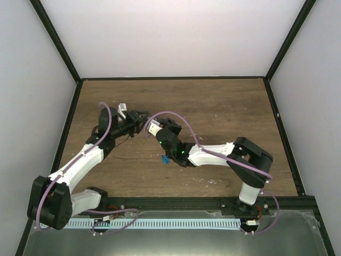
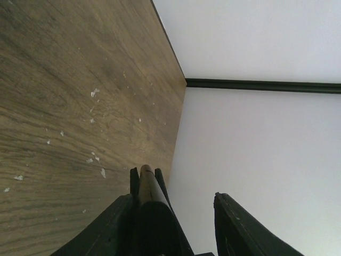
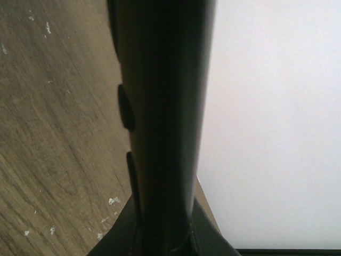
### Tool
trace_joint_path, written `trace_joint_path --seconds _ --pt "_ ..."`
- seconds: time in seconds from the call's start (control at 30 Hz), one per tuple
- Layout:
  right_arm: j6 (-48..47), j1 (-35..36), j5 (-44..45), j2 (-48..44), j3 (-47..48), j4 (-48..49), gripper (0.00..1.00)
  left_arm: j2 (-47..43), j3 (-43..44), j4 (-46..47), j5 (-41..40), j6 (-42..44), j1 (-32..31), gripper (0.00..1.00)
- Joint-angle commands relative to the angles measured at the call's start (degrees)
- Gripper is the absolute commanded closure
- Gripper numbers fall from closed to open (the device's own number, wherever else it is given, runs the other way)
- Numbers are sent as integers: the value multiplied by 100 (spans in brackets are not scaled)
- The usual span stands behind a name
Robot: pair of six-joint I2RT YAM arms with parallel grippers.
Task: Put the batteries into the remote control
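One blue battery lies on the wooden worktop, just beside the right arm's wrist. The right hand is clamped on the remote control, which rises out from between its fingers and is cut off at the top edge. Its side buttons show only as dark bumps, any lettering too blurred to read. The left hand stands partly open: a dark bar lies against one finger, with a clear gap to the other. From above, the two hands meet over mid-worktop and hide what is between them.
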Motion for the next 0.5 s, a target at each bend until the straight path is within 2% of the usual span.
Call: trace_joint_path --seconds 0.0,0.23,0.47 --pt "-245 60 182 66 -75 538 99 -1 116 -140 -106 143 -32 60" --pt "-444 86 145 56 -241 786 99 -88 391 -797 -386 630 -33 68" --pt "-570 125 136 68 -301 950 99 -93 362 -849 -471 657 -42 72"
